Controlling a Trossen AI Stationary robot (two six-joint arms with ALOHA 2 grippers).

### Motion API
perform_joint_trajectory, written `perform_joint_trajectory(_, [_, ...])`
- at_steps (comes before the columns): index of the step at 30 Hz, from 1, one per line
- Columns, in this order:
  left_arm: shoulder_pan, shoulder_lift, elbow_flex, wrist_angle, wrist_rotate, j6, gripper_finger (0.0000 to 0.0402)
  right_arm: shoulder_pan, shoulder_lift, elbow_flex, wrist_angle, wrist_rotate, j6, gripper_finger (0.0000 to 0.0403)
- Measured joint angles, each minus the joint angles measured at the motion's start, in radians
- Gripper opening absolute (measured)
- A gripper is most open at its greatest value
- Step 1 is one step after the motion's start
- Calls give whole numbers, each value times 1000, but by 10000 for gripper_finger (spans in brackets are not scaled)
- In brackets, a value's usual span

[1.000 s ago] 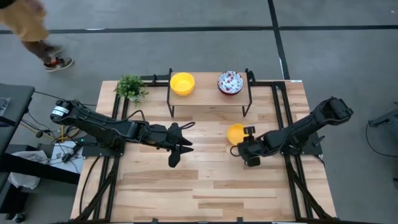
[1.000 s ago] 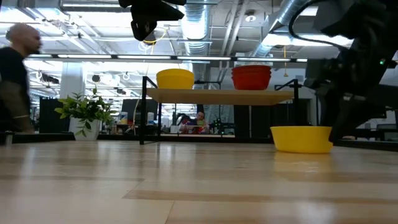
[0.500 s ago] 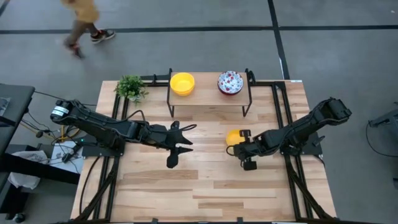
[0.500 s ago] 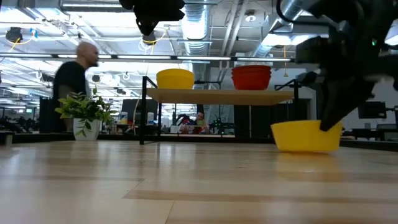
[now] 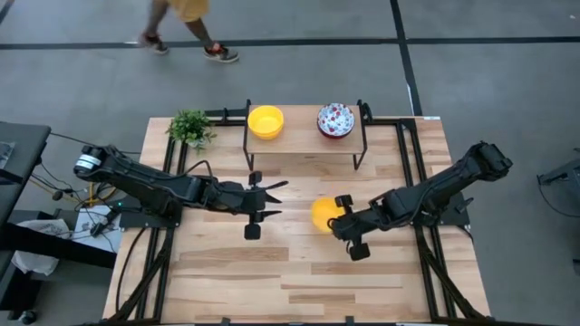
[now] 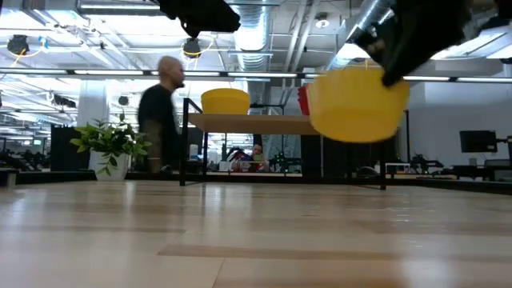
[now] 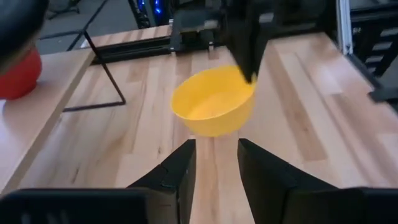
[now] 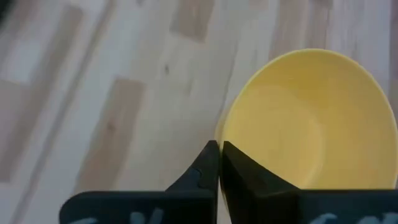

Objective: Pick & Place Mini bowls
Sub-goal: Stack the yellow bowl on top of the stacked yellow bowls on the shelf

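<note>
From above, the right hand (image 5: pixel 337 217) is clenched on the rim of a yellow mini bowl (image 5: pixel 323 214) near the middle of the wooden surface (image 5: pixel 299 281), in front of the low shelf (image 5: pixel 304 145). On that shelf sit a second yellow bowl (image 5: pixel 265 121) and a floral-speckled white bowl (image 5: pixel 335 119), well apart from each other. The left hand (image 5: pixel 263 204) faces the held bowl from the other side, its fingers partly spread and grasping nothing. A small potted plant (image 5: pixel 190 128) stands at the far left corner, and a person's legs (image 5: pixel 186 27) show on the floor beyond.

At surface height, the held bowl (image 6: pixel 356 104) hangs clear of the wood, tilted a little, gripped from above at its rim. The shelf bowl (image 6: pixel 226 101) shows behind it — and a person (image 6: pixel 164 116) stands beside the plant (image 6: pixel 110 146).

The left wrist view looks past its own two parted fingers (image 7: pixel 180 174) at the bowl (image 7: pixel 212 109) in the air, the other arm's hand pinching its far rim.

The right wrist view shows its fingers (image 8: pixel 214 163) closed together on the bowl's rim (image 8: pixel 249 134), the bowl's hollow open to view.
</note>
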State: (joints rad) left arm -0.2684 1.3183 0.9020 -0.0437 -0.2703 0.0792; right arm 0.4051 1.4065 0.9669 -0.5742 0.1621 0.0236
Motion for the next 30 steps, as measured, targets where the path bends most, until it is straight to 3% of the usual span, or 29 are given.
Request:
perform_joint_trajectory(12, [-7,130,0,33,-37,313,175,-23,-1,107,-2,-157,-51,0])
perform_joint_trajectory(23, [-33,230,1,190,-45,528,171,-30,6,107,-4,-192,-60,0])
perform_joint_trajectory(30, [-42,301,79,200,-44,605,170,-50,32,109,9,-234,-103,0])
